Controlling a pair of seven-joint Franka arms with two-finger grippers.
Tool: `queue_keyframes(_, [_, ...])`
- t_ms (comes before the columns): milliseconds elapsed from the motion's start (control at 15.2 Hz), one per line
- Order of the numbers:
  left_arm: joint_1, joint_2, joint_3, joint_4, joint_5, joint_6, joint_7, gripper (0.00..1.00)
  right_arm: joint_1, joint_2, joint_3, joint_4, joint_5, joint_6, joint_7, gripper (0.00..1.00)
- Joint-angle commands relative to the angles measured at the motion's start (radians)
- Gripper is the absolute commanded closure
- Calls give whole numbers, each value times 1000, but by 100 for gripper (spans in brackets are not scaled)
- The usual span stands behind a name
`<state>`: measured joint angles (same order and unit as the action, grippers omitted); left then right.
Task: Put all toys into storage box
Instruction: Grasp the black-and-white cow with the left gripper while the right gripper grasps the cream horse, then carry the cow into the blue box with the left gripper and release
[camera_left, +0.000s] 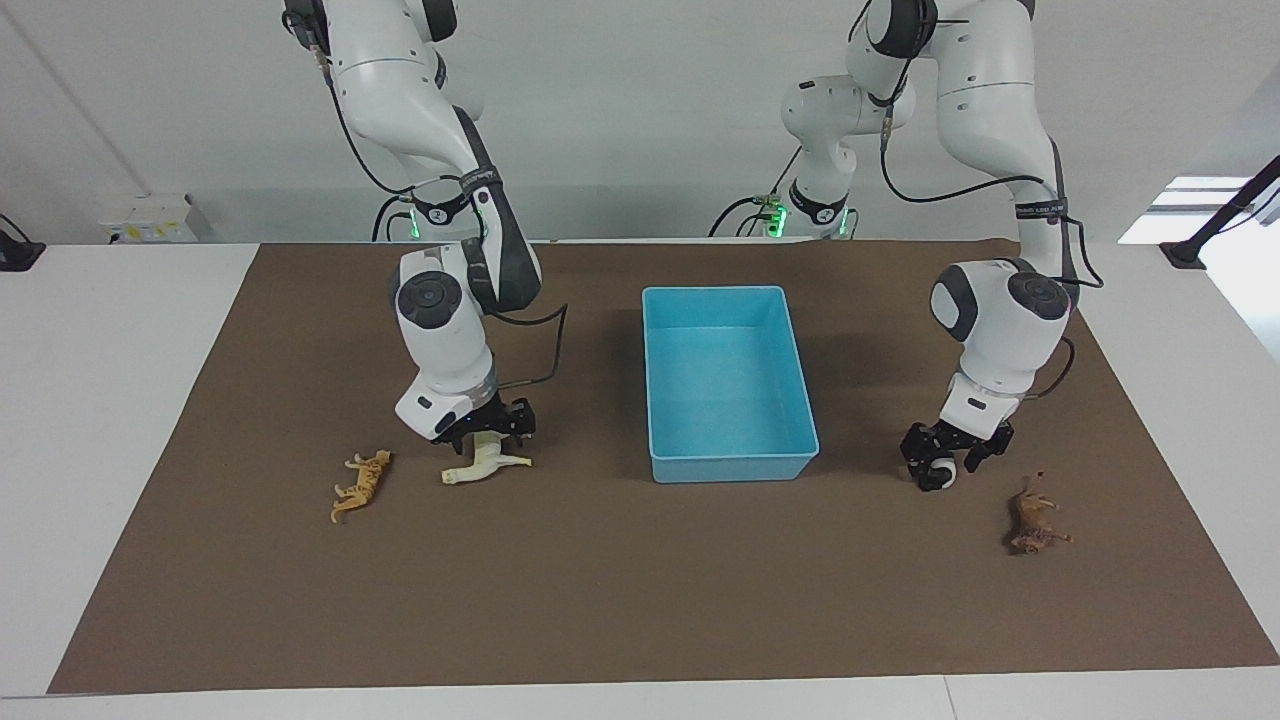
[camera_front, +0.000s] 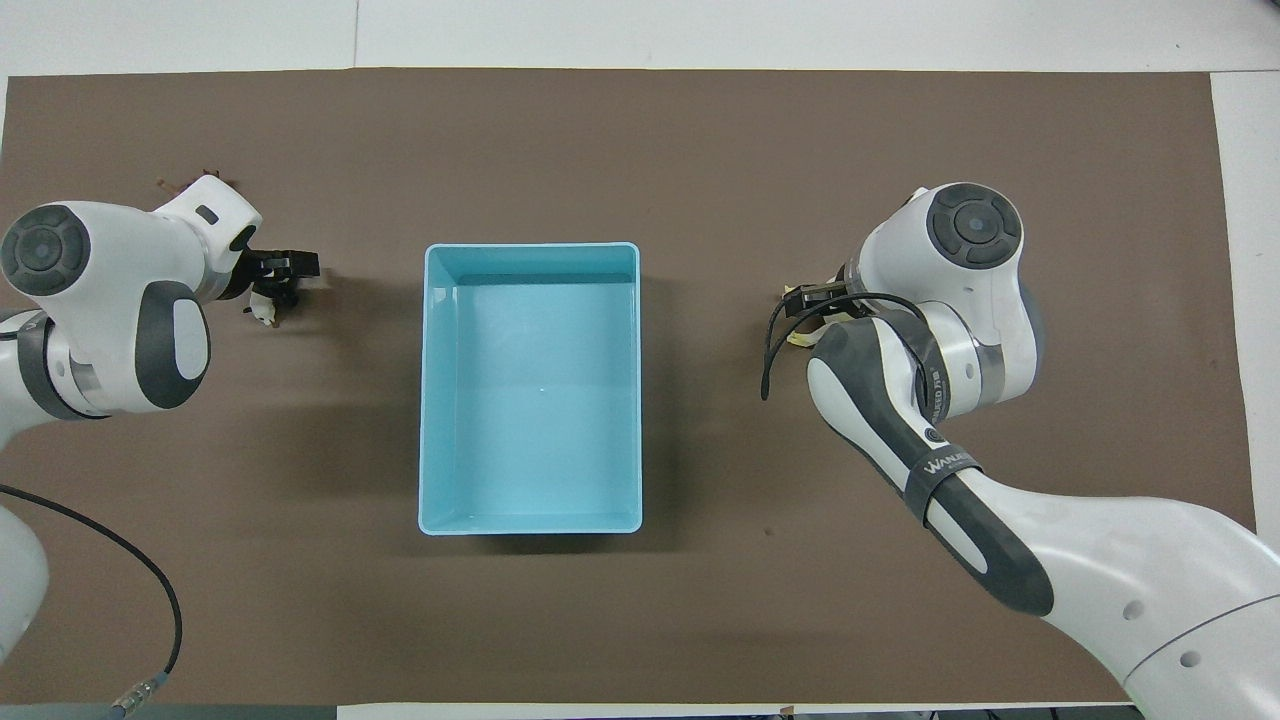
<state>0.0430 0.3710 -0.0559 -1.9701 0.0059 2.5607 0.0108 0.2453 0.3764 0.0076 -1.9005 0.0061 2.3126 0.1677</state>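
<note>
Facing view, across the brown mat (camera_left: 600, 580): tiger (camera_left: 361, 484) lying on mat, right arm's end. Beside it cream horse (camera_left: 486, 463); right gripper (camera_left: 487, 428) open over its back. Light blue storage box (camera_left: 728, 384) mid-table. Left gripper (camera_left: 944, 461) open over the panda (camera_left: 940, 476). Dark brown animal (camera_left: 1036, 517) just beside. Right forearm band (camera_front: 940, 467) reads "WANLEED"-like; unsure.

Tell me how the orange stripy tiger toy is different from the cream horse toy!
The orange striped plastic tiger is orange with dark stripes; the cream plastic horse is plain cream. The tiger lies alone on the brown mat, nothing touching it; the horse has the right gripper open over it. The tiger is farther from the light blue plastic storage box than the horse. Both are small animal toys lying outside the box.
</note>
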Motion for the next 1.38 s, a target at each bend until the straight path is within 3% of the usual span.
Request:
queue_keyframes(0, [-2, 3, 2, -12, 9, 24, 0, 20, -1, 24, 2, -8, 3, 50, 9, 6])
queue_keyframes(66, [-3, 2, 2, -13, 9, 23, 0, 26, -1, 27, 2, -8, 3, 53, 10, 9])
queue_keyframes(198, [-5, 2, 2, -7, 9, 13, -2, 51, -1, 27, 2, -8, 3, 50, 10, 16])
queue_keyframes(264, [-6, 2, 2, -6, 9, 10, -2, 63, -1, 27, 2, -8, 3, 47, 10, 28])
queue_keyframes(396, [-3, 2, 2, 10, 9, -13, -2, 77, 0, 27, 2, -8, 3, 47, 15, 94])
queue_keyframes(462, [-2, 0, 2, 42, 9, -52, -2, 79, -1, 27, 2, -5, 3, 44, 18, 100])
queue_keyframes(791, [-26, -50, -10, 334, 2, -521, -119, 79, 8, 24, 2, 76, 3, -43, 27, 100])
queue_keyframes(923, [-128, -96, -9, 384, 0, -652, -281, 79, 9, 19, 0, 165, 2, -140, 26, 100])
queue_keyframes(1121, [-326, -129, -9, 363, 0, -671, -581, 78, 8, -5, -3, 308, 2, -302, 26, 100])
queue_keyframes(1253, [-421, -162, -9, 288, 2, -624, -699, 76, 9, -34, -1, 374, 3, -390, 26, 100])
queue_keyframes(1319, [-452, -181, -9, 243, 2, -585, -721, 57, 9, -50, -1, 392, 5, -421, 26, 100])
